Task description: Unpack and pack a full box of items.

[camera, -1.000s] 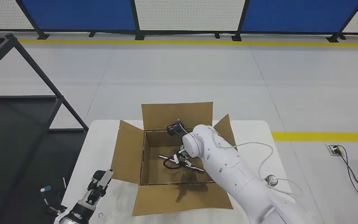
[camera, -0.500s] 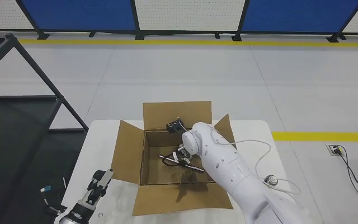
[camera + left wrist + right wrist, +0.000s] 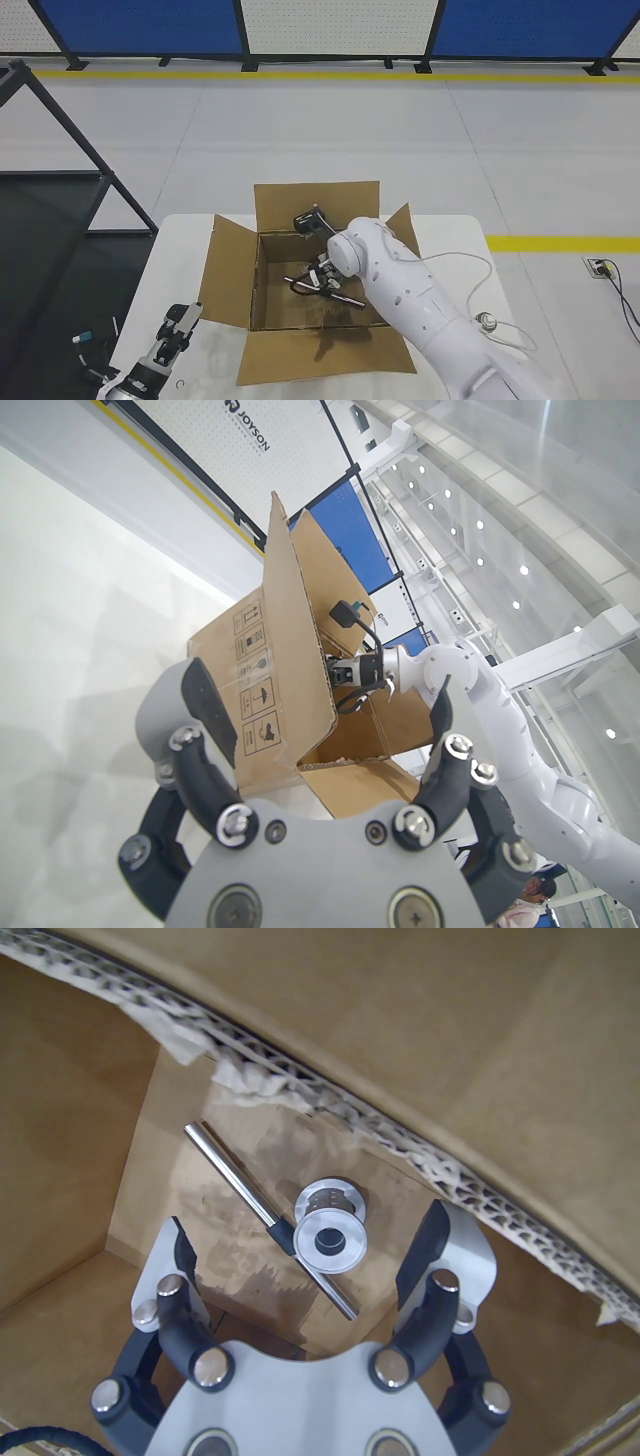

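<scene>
Right tool (image 3: 308, 1230), wide apart, above spool (image 3: 346, 1255) beside rod (image 3: 235, 1175)

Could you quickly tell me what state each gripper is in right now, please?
Left gripper: open, empty, beside the brown cardboard box.
Right gripper: open, empty, inside that box.

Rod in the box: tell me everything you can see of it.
The rod is a slim, straight, shiny bar, metal by its look, with a short dark sleeve partway along. It lies flat on the floor of the box, slanted to the walls. A white flanged spool sits against it at the sleeve and seems to touch it. The right claw hangs open over both, holding nothing.
</scene>
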### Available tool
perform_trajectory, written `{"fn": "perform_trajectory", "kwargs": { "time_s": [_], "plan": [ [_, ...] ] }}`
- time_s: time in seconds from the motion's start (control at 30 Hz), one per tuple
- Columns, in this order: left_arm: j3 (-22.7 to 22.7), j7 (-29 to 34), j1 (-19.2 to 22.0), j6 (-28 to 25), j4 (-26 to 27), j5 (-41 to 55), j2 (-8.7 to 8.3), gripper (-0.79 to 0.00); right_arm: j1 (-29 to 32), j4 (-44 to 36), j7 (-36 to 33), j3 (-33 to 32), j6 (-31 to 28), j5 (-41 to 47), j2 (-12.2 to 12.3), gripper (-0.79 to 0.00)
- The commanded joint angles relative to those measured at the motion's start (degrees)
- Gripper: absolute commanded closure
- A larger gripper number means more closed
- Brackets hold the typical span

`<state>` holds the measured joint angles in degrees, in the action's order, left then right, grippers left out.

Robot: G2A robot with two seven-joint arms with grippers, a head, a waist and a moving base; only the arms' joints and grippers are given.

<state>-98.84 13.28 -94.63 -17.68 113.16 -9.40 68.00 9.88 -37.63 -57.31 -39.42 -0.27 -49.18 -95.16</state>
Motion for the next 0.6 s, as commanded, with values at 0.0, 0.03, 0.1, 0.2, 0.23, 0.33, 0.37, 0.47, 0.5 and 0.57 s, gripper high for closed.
{"fn": "perform_trajectory", "kwargs": {
  "time_s": [0.0, 0.03, 0.1, 0.2, 0.23, 0.33, 0.37, 0.47, 0.5, 0.57],
  "plan": [
    [0.0, 0.0, 0.0, 0.0, 0.0, 0.0, 0.0, -0.785, 1.4, -4.2, -1.0, -1.2, 0.5, -1.4, 1.2, -0.785],
    [0.0, 0.0, 0.0, 0.0, 0.0, 0.0, 0.0, -0.785, 2.4, -6.9, -1.8, -2.0, 1.1, -2.6, 1.9, -0.785],
    [0.0, 0.0, 0.0, 0.0, 0.0, 0.0, 0.0, -0.785, 5.0, -13.2, -4.0, -3.9, 2.3, -5.2, 3.5, -0.785],
    [0.0, 0.0, 0.0, 0.0, 0.0, 0.0, 0.0, -0.785, 10.2, -24.5, -7.3, -7.5, 3.5, -9.6, 6.1, -0.785],
    [0.0, 0.0, 0.0, 0.0, 0.0, 0.0, 0.0, -0.785, 12.3, -28.8, -8.4, -9.0, 3.3, -10.8, 7.0, -0.785],
    [0.0, 0.0, 0.0, 0.0, 0.0, 0.0, 0.0, -0.785, 19.3, -42.8, -10.9, -14.1, 1.5, -14.2, 9.5, -0.785],
    [0.0, 0.0, 0.0, 0.0, 0.0, 0.0, 0.0, -0.785, 21.6, -47.4, -11.4, -15.9, 0.9, -15.3, 10.2, -0.785],
    [0.0, 0.0, 0.0, 0.0, 0.0, 0.0, 0.0, -0.785, 28.3, -60.2, -11.7, -20.6, -0.8, -16.8, 11.7, -0.785],
    [0.0, 0.0, 0.0, 0.0, 0.0, 0.0, 0.0, -0.785, 30.2, -63.7, -11.5, -22.2, -1.4, -17.0, 12.1, -0.785],
    [0.0, 0.0, 0.0, 0.0, 0.0, 0.0, 0.0, -0.785, 33.4, -69.9, -11.2, -25.1, -2.5, -17.3, 12.8, -0.785]
  ]
}}
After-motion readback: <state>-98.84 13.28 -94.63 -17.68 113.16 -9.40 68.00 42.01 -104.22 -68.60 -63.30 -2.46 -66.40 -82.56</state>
